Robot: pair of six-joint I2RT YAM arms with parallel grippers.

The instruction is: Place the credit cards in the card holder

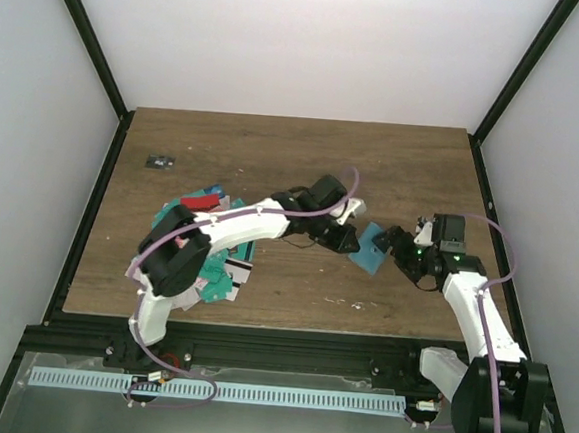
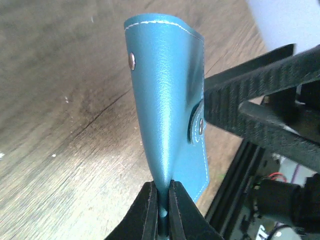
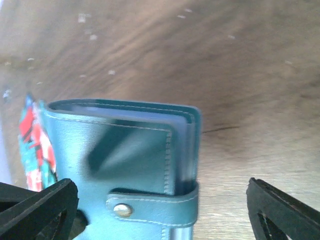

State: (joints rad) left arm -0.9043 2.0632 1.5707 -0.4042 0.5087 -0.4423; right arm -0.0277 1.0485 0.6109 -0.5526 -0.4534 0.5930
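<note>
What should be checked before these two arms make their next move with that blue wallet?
1. The left tool grips the card holder: ok, shut on its edge.
2. The right tool is ready to take hold: ok, open, both fingers still on one side of the holder.
3. Holder clear of the table: ok, held up above the wood.
4. Holder opened for cards: not ok, folded, with its tab across the edge.
5. The tab's snap undone: not ok, still fastened.
6. A card picked up: not ok, the credit cards lie heaped at the left.
</note>
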